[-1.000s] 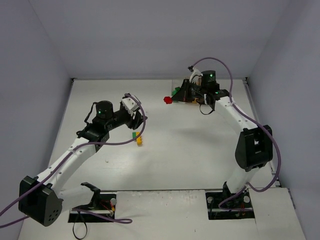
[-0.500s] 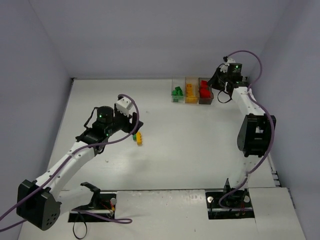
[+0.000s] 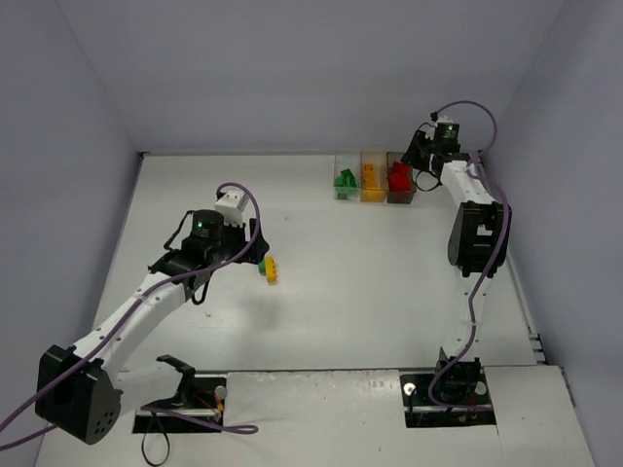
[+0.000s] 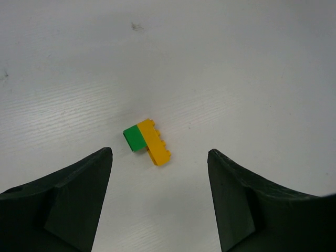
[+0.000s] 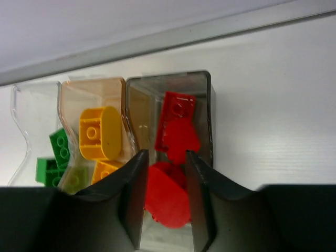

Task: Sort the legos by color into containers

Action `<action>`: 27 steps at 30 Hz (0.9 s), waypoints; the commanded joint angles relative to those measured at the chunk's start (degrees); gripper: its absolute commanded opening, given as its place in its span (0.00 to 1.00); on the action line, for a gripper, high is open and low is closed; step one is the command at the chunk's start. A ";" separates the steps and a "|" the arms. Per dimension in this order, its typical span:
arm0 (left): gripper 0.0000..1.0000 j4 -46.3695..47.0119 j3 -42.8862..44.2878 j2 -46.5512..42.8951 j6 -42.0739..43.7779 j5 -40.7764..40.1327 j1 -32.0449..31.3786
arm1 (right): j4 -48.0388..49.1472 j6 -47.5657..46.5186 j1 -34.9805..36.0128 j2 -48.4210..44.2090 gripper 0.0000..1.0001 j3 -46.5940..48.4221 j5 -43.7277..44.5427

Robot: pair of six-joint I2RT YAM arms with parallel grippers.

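left pincer (image 4: 158, 155) spread wide, hovering over surface (image 4: 252, 63) | green-yellow clump (image 4: 146, 142) lies on it inside that span, just ahead of the tips, long axis skewed to the closing line | judged: square the wrist, then descend | right pincer (image 5: 166, 194), well apart at far right, releases red lego (image 5: 169, 206) into grey container (image 5: 168, 76)

We see three joined boxes (image 3: 374, 199) at the worktop's (image 3: 389, 292) far edge, right of centre, with bricks (image 5: 100, 131) in each. A brick pair (image 4: 147, 142) lies left of centre, beneath the left gripper (image 4: 158, 152). The right gripper (image 5: 165, 157) releases a single brick (image 5: 168, 197) over the rightmost box.
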 commanded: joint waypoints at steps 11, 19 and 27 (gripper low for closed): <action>0.67 -1.84 5.35 7.65 -13.33 1.91 8.06 | 3.61 -3.44 1.64 -11.45 0.47 -2.32 -5.16; 0.67 -6.15 9.66 16.27 -19.39 3.67 7.80 | 8.00 -1.79 10.95 -30.26 0.50 -22.70 -1.38; 0.66 -7.11 6.50 14.08 -18.79 2.53 8.41 | 9.85 3.74 24.65 -38.88 0.56 -37.48 -2.88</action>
